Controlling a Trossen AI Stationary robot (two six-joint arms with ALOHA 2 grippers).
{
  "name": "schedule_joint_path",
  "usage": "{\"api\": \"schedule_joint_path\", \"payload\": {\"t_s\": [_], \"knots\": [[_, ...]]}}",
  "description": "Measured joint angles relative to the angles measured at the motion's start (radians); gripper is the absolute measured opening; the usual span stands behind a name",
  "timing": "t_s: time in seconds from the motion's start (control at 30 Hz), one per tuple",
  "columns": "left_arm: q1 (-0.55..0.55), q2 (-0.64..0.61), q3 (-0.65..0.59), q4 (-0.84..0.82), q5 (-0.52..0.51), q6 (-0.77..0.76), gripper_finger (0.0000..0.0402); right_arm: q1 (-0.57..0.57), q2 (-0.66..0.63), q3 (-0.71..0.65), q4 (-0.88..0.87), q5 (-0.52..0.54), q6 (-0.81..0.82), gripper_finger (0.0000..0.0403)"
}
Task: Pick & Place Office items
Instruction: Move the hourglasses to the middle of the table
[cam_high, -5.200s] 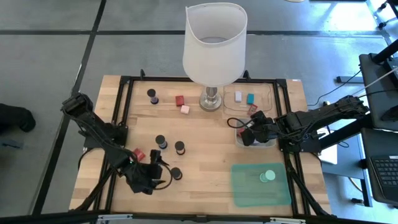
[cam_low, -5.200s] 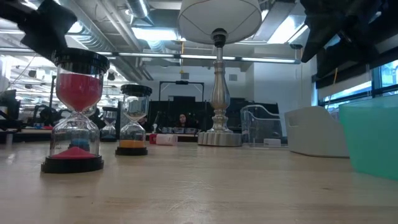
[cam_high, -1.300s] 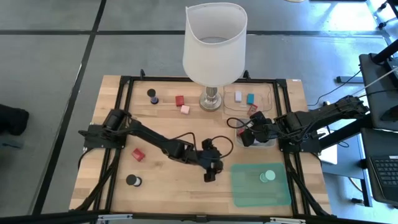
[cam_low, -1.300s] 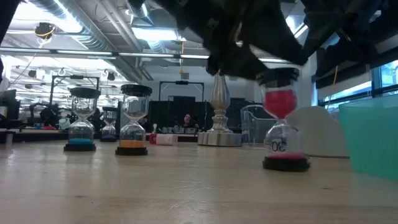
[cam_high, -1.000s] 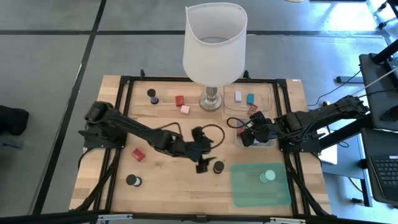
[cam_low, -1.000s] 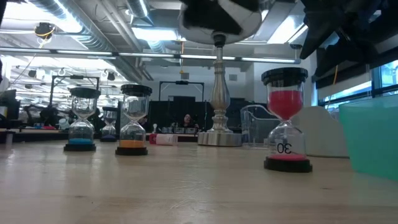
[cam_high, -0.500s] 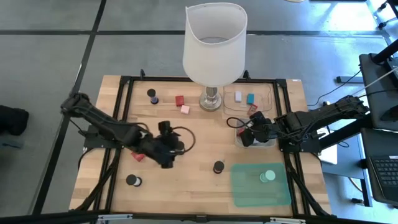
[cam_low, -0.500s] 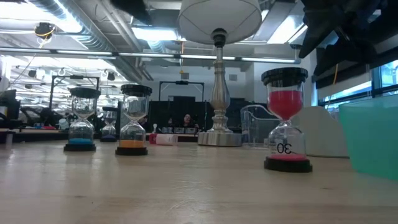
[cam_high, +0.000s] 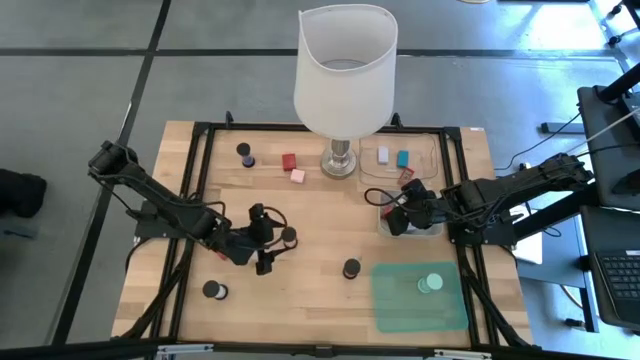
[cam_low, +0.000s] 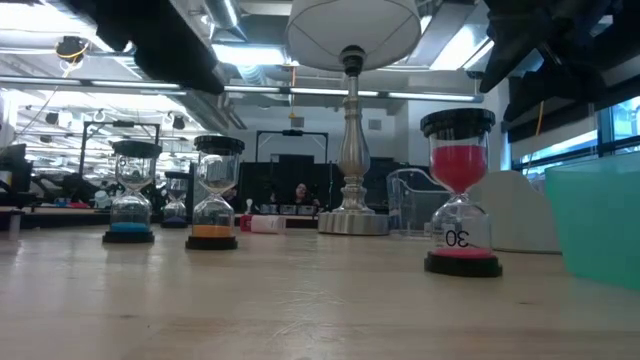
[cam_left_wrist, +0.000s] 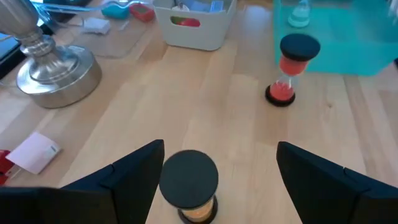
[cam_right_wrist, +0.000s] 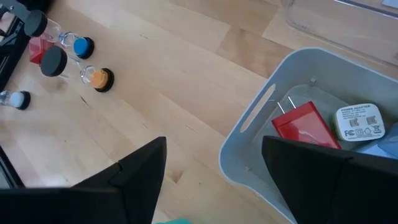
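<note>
From above, the left gripper is held well above the middle-left of the wooden table, and a black-capped sand timer stands just beside it. Another timer stands alone near the green mat, which has a mint-green disc on it. One more timer stands near the front left, and a fourth at the back left. A red block and a pink block lie by the lamp. The right gripper hangs over the grey bin.

From table height, the red sand timer stands upright on the right. An orange-sand timer and a blue-sand timer stand upright on the left.

In the left wrist view, the two dark fingers are spread wide. The orange-sand timer stands between them, not touched. The red timer stands farther off, near the teal mat.

In the right wrist view, the fingers are apart and hold nothing. Just past them, the grey bin holds a red plug and a white adapter.
</note>
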Motion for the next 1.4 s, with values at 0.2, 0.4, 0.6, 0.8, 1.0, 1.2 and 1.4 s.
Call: {"api": "schedule_joint_path", "payload": {"t_s": [0.2, 0.4, 0.6, 0.8, 1.0, 1.2, 1.4], "knots": [[0.039, 0.011, -0.007, -0.020, 0.015, 0.000, 0.0318, 0.000, 0.000, 0.000, 0.006, 0.000, 0.000, 0.0267], [0.094, 0.014, -0.007, -0.030, 0.103, 0.000, 0.0337, 0.000, 0.000, 0.000, 0.008, 0.000, 0.000, 0.0267], [0.126, 0.073, -0.007, -0.016, 0.163, -0.011, 0.0342, 0.000, 0.000, 0.000, 0.007, 0.000, 0.000, 0.0267], [0.150, 0.117, -0.007, -0.012, 0.176, -0.031, 0.0342, 0.000, 0.000, 0.000, 0.008, 0.000, 0.000, 0.0267], [0.170, 0.155, -0.007, -0.010, 0.223, -0.060, 0.0342, 0.000, 0.000, 0.000, 0.012, 0.000, 0.000, 0.0267], [0.170, 0.160, -0.007, 0.007, 0.220, -0.057, 0.0333, 0.000, 0.000, 0.000, 0.015, 0.000, 0.000, 0.0267], [0.170, 0.160, -0.007, 0.006, 0.237, -0.055, 0.0278, 0.000, 0.000, 0.000, 0.015, 0.000, 0.000, 0.0267]]}}
